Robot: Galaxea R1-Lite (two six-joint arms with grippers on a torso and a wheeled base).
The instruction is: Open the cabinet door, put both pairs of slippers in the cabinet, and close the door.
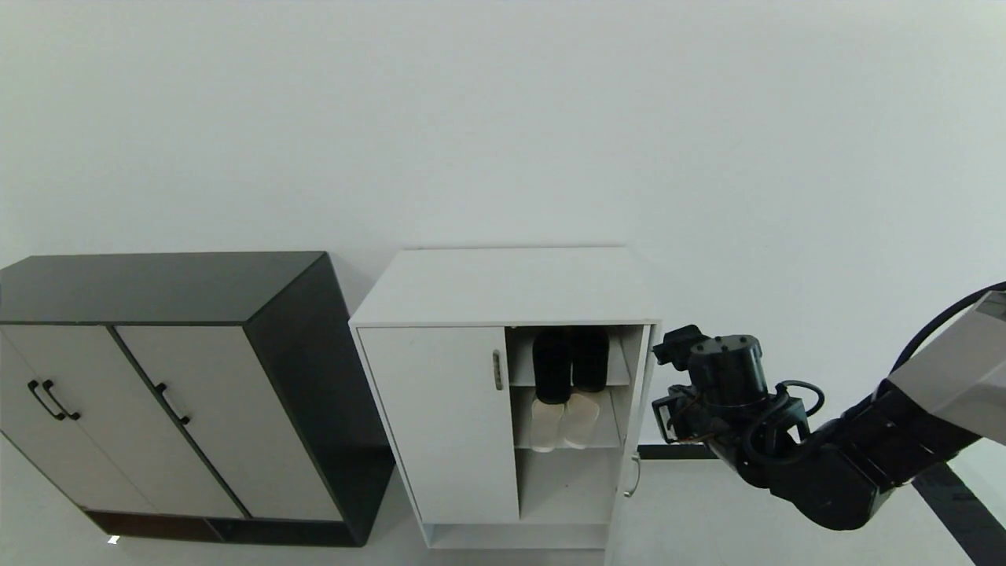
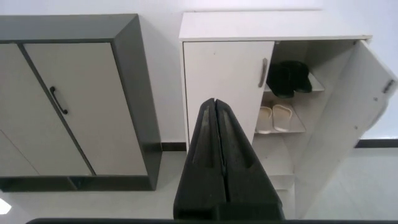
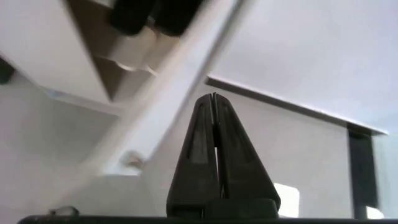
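The white cabinet [image 1: 503, 287] stands against the wall with its left door [image 1: 440, 417] shut and its right door [image 1: 638, 424] swung open. A black pair of slippers [image 1: 570, 363] lies on the upper shelf and a white pair [image 1: 562, 420] on the shelf below; the left wrist view shows both, black slippers [image 2: 289, 76] and white slippers [image 2: 277, 118]. My right gripper [image 3: 214, 99] is shut and empty, just outside the open door [image 3: 155, 124], close to its handle [image 3: 130, 160]. My left gripper [image 2: 215, 102] is shut and empty, well back from the cabinet front.
A larger dark cabinet with three grey doors [image 1: 157, 377] stands left of the white one, a narrow gap between them. The bottom compartment [image 1: 562, 487] of the white cabinet holds nothing. Bare floor lies right of the open door, crossed by a dark stripe [image 1: 959, 503].
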